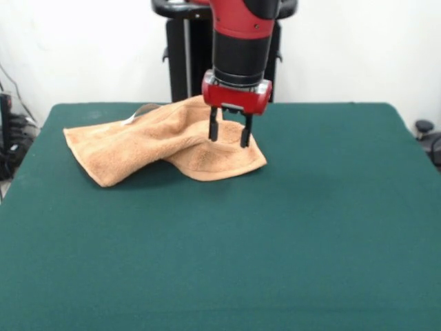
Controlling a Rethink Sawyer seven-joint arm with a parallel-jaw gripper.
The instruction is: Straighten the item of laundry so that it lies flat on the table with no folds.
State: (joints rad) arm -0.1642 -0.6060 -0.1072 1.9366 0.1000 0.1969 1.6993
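The item of laundry [151, 141], an orange-tan towel, lies rumpled on the far left-centre of the green table [275, 241]. A raised fold runs across its middle, and its left part sags down toward a near corner. A small white loop [140, 112] shows at its far edge. My gripper [229, 136] hangs straight down over the towel's right part. It is open, and both fingertips hover above the cloth. The towel's far right edge is hidden behind the gripper.
The table's far edge runs just behind the towel. Dark cables and gear [10, 134] sit off the table's left side. A black object [426, 131] sits off its right side. Bare green cloth stretches in front of and to the right of the towel.
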